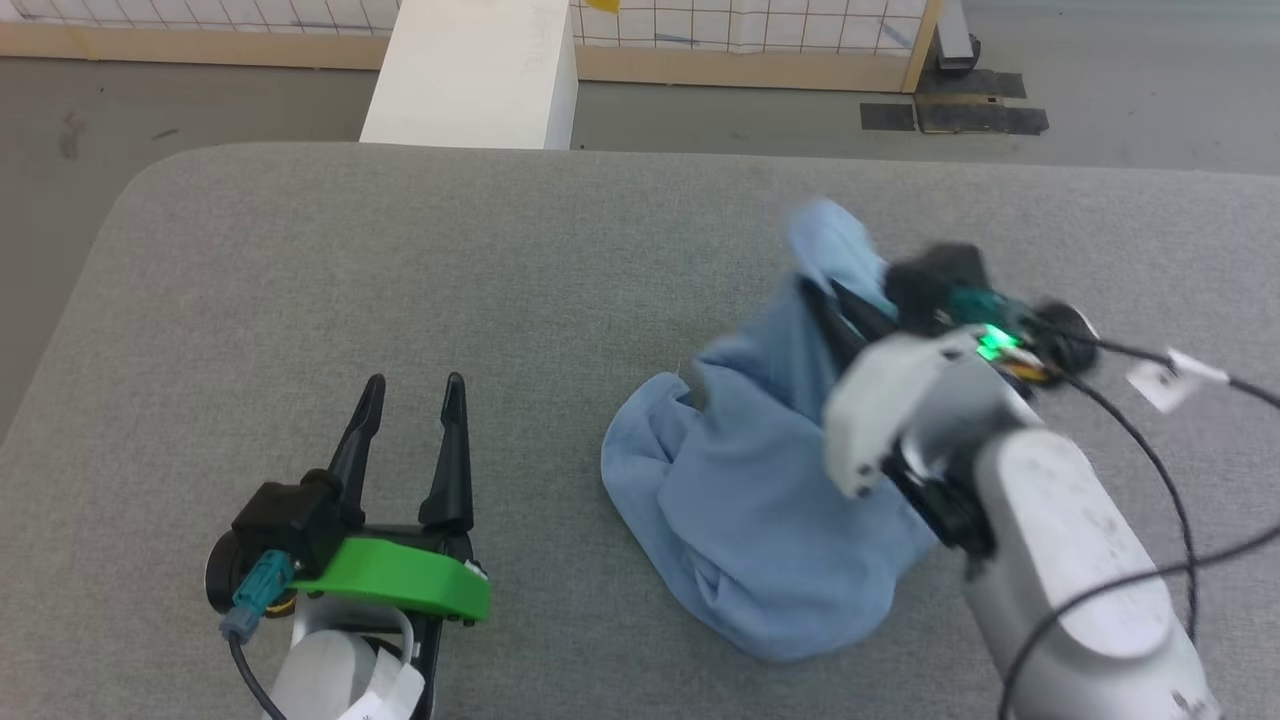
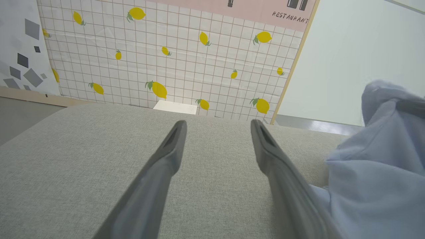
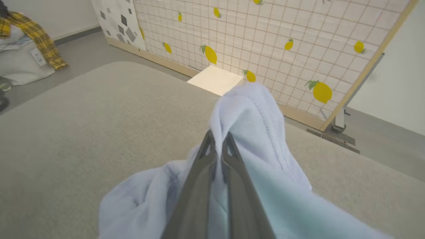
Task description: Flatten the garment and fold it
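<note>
The garment, a light blue T-shirt, lies bunched in a heap at the right middle of the grey padded table. My right gripper is shut on a fold of the garment, and that part stands lifted above the heap. In the head view the right gripper shows blurred among the raised cloth. Left of the heap, my left gripper rests open near the table's front with nothing between its fingers. The left wrist view has the open left gripper over bare table, the garment at its right.
A white box stands behind the table's far edge, before a lemon-patterned grid panel. Loose cables trail off the right arm. A yellow plaid cloth lies on the floor far to the left.
</note>
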